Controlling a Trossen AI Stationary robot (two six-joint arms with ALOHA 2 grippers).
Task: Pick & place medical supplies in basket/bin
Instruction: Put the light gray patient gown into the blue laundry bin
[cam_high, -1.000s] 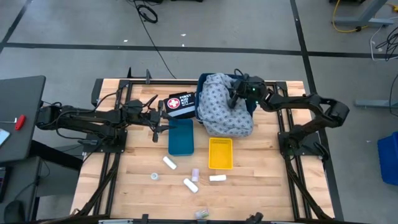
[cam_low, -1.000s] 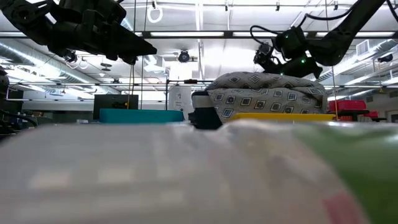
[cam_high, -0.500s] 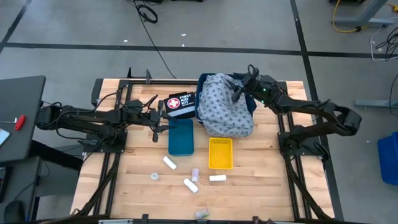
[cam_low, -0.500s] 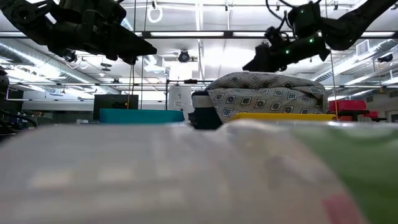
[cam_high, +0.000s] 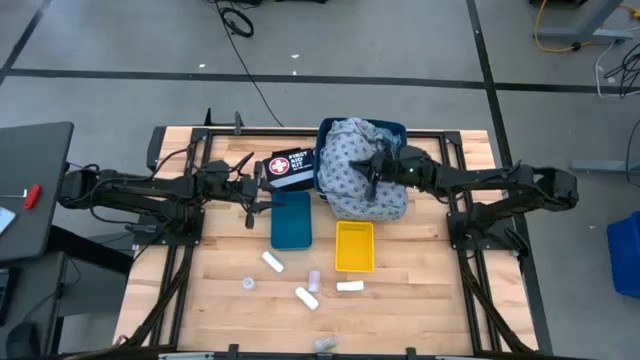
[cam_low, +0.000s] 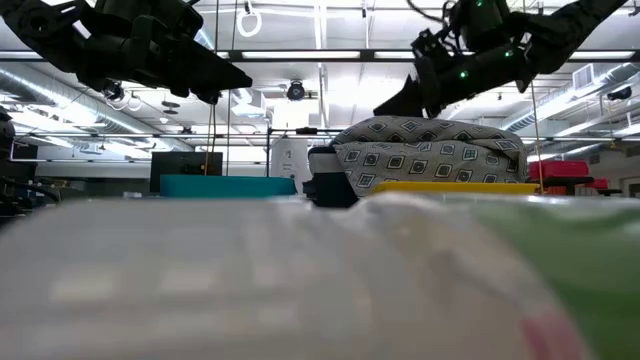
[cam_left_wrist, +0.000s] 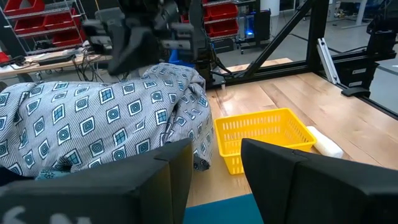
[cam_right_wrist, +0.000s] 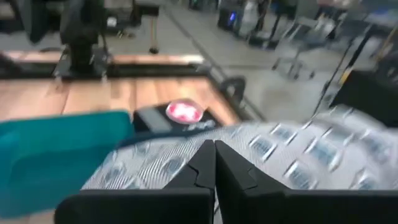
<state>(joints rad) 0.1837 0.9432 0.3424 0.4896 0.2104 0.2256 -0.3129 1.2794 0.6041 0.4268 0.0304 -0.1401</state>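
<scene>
Overhead, the wooden table (cam_high: 420, 300) carries, biggest first, a heap of patterned cloth (cam_high: 355, 185) in grey and light blue, mounded over a dark blue bin (cam_high: 396, 128) at the far side so that only the bin's rim shows. Next in size is a teal tray (cam_high: 291, 220), then a yellow basket (cam_high: 354, 246) just beside it; neither seems to have anything in it. A black pouch (cam_high: 290, 168) with a red-and-white cross label sits against the cloth's edge, touching the teal tray's far end.

Smaller still, several white gauze rolls (cam_high: 272, 262) lie loose on the near half of the table, along with a tiny tape ring (cam_high: 248, 284) and a pale packet (cam_high: 349, 287) just in front of the yellow basket; none is in a container.

Only the high view shows all these small supplies; the low view is blocked by a blurred object close to the lens, yet it shows the cloth heap rising above the yellow basket's rim. From the left wrist, the basket's mesh wall is plain, with one white roll near its side.

The right gripper (cam_high: 374, 166) hangs over the top of the cloth, fingers (cam_right_wrist: 230, 171) pressed together with nothing between them; it is clear of the fabric in the low view. The left gripper (cam_high: 250, 190) waits beside the pouch, fingers (cam_left_wrist: 273, 168) partly spread and empty.
</scene>
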